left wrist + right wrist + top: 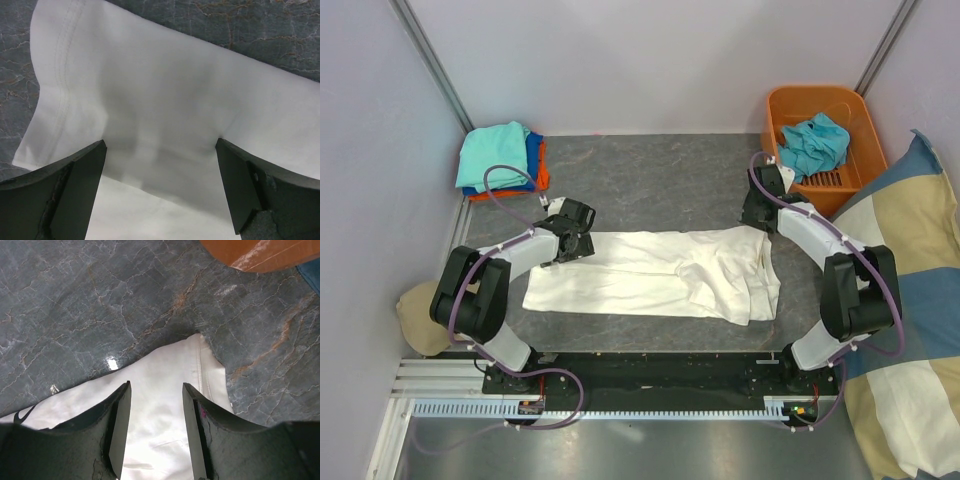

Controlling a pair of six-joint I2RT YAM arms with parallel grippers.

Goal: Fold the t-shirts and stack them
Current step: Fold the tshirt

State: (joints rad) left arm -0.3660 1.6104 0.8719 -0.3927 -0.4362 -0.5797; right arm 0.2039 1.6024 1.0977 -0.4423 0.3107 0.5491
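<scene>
A: Starting from the near side of the top view, what lies beside the arms?

B: At the lower left there is one tan cap (420, 318), next to the left arm. Along the right edge there is one big checked cushion (910, 330), blue and cream.

A: And where is the white t-shirt?

B: One white t-shirt (655, 275) lies across the middle of the table (650, 170). It is stretched long from left to right, with bunched folds toward its right end.

A: How do the jaws of the left gripper stand?

B: The left gripper (572, 240) has its jaws spread wide, over the left end of the white t-shirt. In its wrist view the cloth with its stitched hem lies below the two fingers (75, 190). Nothing is pinched.

A: And the right gripper?

B: The right gripper (758, 215) is at the upper right corner of the same shirt. Its jaws stand about half apart, and the cloth corner shows in the gap. I cannot tell if the tips touch the cloth.

A: What is farther back?

B: At the upper left is one stack of three folded shirts: a teal tee (495, 152) on top, a blue tee (536, 150) under it, an orange tee (542, 180) at the bottom. At the upper right is one orange basket (850, 100) with one crumpled teal tee (815, 143) inside. That makes five shirts and two grippers.
</scene>
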